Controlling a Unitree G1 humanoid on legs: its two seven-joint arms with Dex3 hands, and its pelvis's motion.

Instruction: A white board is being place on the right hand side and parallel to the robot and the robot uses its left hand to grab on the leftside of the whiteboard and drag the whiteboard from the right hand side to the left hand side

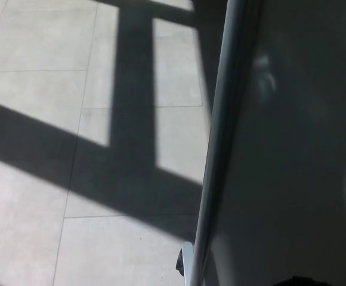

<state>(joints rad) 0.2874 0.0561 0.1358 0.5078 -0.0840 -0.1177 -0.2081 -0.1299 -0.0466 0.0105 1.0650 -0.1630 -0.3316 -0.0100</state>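
A whiteboard (292,149) fills the right half of the head view, its surface in deep shade and showing only a few faint pale reflections. Its pale metal frame edge (218,137) runs as a long diagonal from the top of the picture, right of centre, down to the bottom edge near the middle, marking the board's left side. The board stands upright on the floor (36,89), seen from above and close by, so that its face slopes away towards the right edge of the picture.

At the foot of the frame edge, a small rounded fitting (184,262) sticks out to the left, pale with a dark side; what it is cannot be told.

The tiled floor occupies the left half, light grey with thin grout lines. Broad bands of shadow (131,107) cross it: one upright bar drops from the top, and a wide slanting band runs from the left edge down towards the board's base, leaving bright sunlit patches between them.

A dark shape (301,281) shows at the very bottom edge, right of centre, against the board; too little of it is visible to identify.

Neither of the robot's hands appears in the picture, so whether their fingers are spread or pressed together cannot be told.
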